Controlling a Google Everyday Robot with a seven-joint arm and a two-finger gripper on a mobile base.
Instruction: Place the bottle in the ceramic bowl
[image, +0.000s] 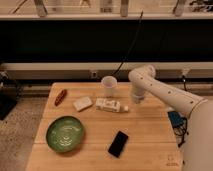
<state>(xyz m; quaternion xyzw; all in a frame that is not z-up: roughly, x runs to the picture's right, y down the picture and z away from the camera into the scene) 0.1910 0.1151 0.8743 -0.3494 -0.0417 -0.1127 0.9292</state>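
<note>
Near the far edge of the bench (145, 127), right of centre, the claw (135, 98) hangs low over the wood at the end of the robot's single arm. Whether it is released or clenched, I cannot tell.

The bottle (111, 105) lies on its side just beside the claw, toward the bench's left edge and a touch nearer the front. Its long axis runs roughly parallel to the far edge, with the narrow cap pointing toward the claw and the body stretching away to the left. The claw and the bottle appear apart, not touching. A grasp would most likely mean shifting left over the body and closing across the short width.

The bowl (65, 133) sits near the front-left corner, well apart from the bottle, and looks to hold nothing. The task is therefore not yet done.

A white cup (108, 85) stands upright by the far edge, just behind the bottle; its inside cannot be seen. A white block (82, 103) lies left of the bottle, a red object (60, 96) near the left edge, and a black phone (118, 144) toward the front.
</note>
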